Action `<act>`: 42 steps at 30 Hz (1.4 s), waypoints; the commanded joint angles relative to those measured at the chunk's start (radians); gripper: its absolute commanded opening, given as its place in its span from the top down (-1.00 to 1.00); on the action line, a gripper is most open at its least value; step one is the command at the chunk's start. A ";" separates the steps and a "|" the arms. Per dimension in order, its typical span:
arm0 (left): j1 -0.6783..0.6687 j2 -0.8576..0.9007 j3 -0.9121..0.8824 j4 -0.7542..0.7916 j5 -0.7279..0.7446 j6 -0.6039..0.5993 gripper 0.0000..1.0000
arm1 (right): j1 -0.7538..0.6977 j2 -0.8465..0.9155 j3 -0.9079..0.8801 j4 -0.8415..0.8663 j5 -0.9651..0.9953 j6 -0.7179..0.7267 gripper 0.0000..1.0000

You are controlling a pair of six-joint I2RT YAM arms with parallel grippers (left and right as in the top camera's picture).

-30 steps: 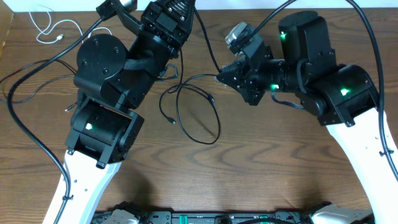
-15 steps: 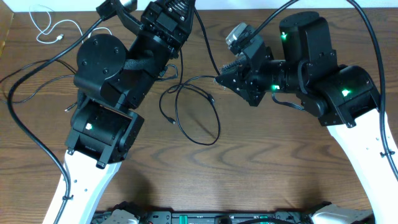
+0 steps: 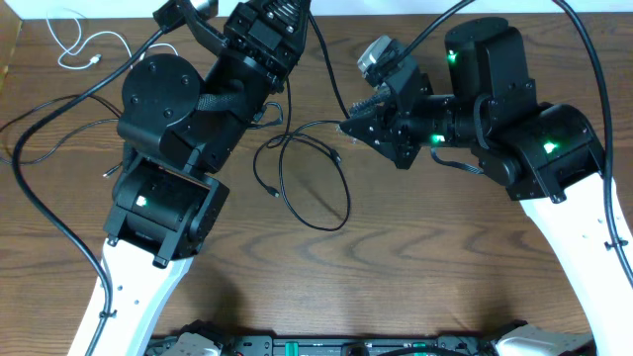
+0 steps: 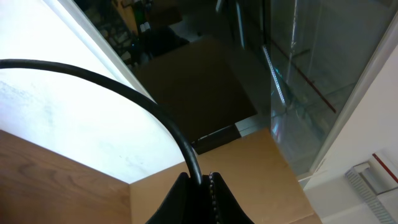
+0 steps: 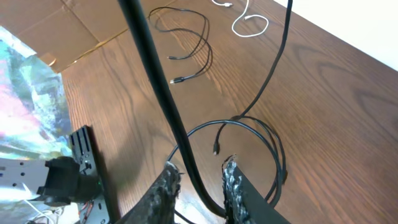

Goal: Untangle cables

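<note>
We are looking down on a wooden table point(image 3: 415, 267).
We are seeing the white cable point(image 3: 79, 47) at the far-left corner, a black cable point(image 5: 204, 31) nearby, left fingers point(image 4: 180, 193) clenched with a thick cord point(image 4: 124, 93) at their tips, the other black cable point(image 3: 347, 198) looping mid-table, right fingers point(image 5: 163, 186) released astride that cord.

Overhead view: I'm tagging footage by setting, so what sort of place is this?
Likely a robotics lab workbench: two robot arms at a wooden table, loose cables, cardboard and glass panels beyond.
</note>
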State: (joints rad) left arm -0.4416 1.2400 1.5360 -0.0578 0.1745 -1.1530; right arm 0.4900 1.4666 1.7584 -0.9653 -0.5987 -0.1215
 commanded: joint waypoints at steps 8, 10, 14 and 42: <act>-0.002 -0.005 0.014 0.002 0.019 -0.011 0.85 | 0.030 -0.007 0.005 0.008 -0.016 -0.007 0.81; -0.002 -0.005 0.014 -0.003 0.020 -0.011 0.85 | 0.029 -0.007 0.005 0.007 -0.003 -0.007 0.82; -0.002 -0.006 0.015 -0.008 0.019 -0.011 0.86 | 0.028 -0.007 0.005 0.004 0.005 -0.007 0.83; -0.002 0.005 0.014 -0.479 -0.344 0.208 0.68 | -0.021 -0.012 0.005 -0.007 -0.245 0.200 0.97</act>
State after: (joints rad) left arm -0.4419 1.2400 1.5360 -0.4934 -0.0593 -0.9958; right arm 0.4873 1.4666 1.7584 -0.9733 -0.7307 0.0475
